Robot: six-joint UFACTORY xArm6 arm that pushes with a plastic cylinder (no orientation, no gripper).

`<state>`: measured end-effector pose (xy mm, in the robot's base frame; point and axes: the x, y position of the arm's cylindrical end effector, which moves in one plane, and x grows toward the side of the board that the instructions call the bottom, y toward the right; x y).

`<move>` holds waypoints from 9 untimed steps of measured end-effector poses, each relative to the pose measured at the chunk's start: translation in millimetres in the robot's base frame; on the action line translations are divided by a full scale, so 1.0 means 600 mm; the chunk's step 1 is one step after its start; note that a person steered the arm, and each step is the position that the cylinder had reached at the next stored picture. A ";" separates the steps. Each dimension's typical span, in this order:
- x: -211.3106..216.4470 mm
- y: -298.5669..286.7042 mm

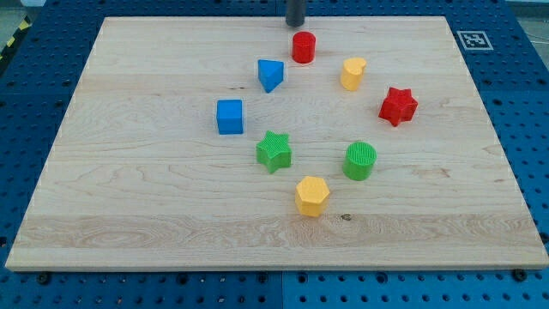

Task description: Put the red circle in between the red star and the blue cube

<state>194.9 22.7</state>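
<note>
The red circle (304, 46) stands near the view's top, a little right of centre. My tip (295, 24) is just above it toward the view's top, close to it, with a small gap. The red star (398, 106) lies to the right, below the circle. The blue cube (230, 117) lies left of centre. The circle is above the line between the star and the cube.
A blue pointed block (270, 75) sits between the circle and the cube. A yellow block (352, 74) lies right of the circle. A green star (274, 151), a green cylinder (360, 160) and a yellow hexagon (312, 195) lie lower down. The wooden board (103, 197) sits on a blue pegboard.
</note>
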 end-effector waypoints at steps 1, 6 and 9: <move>0.000 -0.013; 0.070 0.072; -0.003 -0.010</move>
<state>192.8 16.7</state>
